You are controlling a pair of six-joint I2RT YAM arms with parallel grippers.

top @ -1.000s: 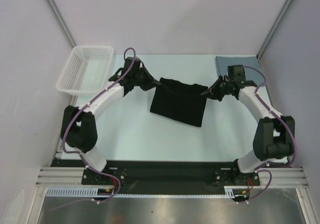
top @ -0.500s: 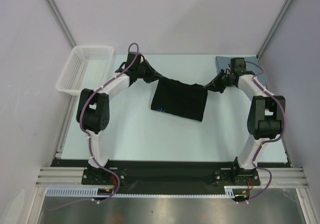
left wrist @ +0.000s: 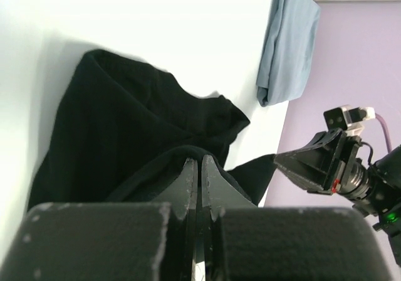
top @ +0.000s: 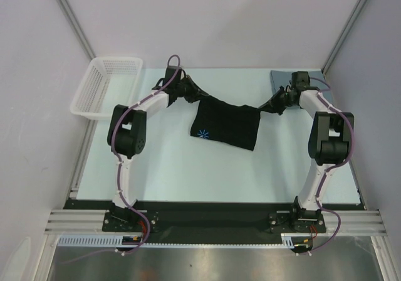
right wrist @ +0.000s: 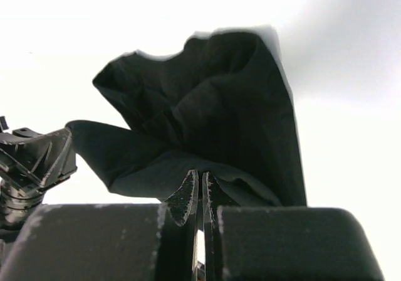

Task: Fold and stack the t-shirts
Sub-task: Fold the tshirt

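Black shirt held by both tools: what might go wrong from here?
Left tool and right tool pinch only thin bits of the black shirt; a corner may slip. The cloth bunches between them, so the fold may land crooked. The right arm, close to the grey shirt, may drag it.

White mesh basket (top: 116, 61) stands at the pale table's (top: 188, 168) far left corner
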